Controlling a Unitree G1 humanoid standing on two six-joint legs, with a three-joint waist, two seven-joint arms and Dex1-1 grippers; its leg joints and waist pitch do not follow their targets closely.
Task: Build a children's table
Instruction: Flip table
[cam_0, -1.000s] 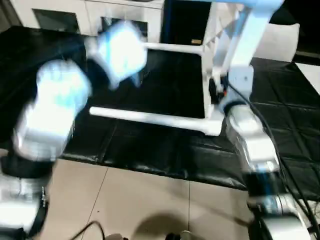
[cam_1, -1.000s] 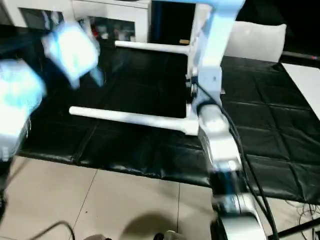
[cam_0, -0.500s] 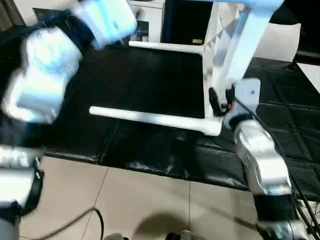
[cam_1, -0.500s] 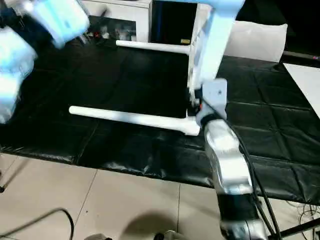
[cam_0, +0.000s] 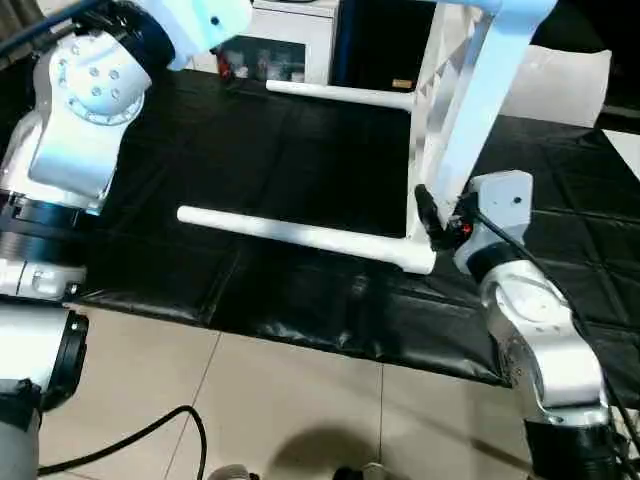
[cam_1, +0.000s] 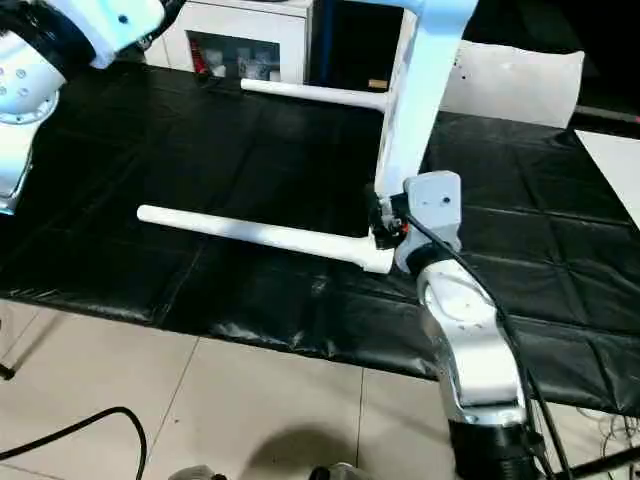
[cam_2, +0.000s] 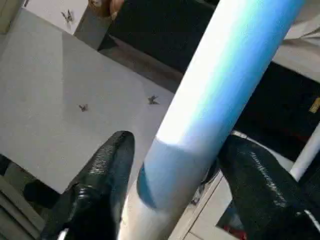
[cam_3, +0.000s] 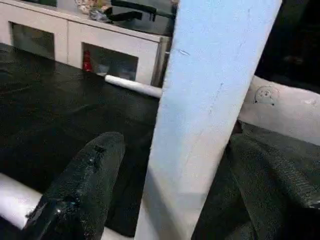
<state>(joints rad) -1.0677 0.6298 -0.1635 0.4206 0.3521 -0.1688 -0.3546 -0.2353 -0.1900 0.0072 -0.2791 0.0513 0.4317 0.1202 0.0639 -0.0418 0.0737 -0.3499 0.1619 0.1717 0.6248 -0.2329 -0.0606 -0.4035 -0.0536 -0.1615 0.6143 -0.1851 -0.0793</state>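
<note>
White plastic children's table (cam_0: 440, 130) tipped on its side on black-covered worktop (cam_0: 300, 170). Right gripper (cam_3: 170, 175) fingers spread around the tabletop's edge, left gripper (cam_2: 170, 170) fingers around a leg; grip unclear.

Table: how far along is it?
Two legs already stick out of the tabletop, which stands on edge on the black mat. In hand: the right gripper straddles the tabletop's edge, and the left gripper is at another leg. Whether all four are seated cannot be told.
</note>
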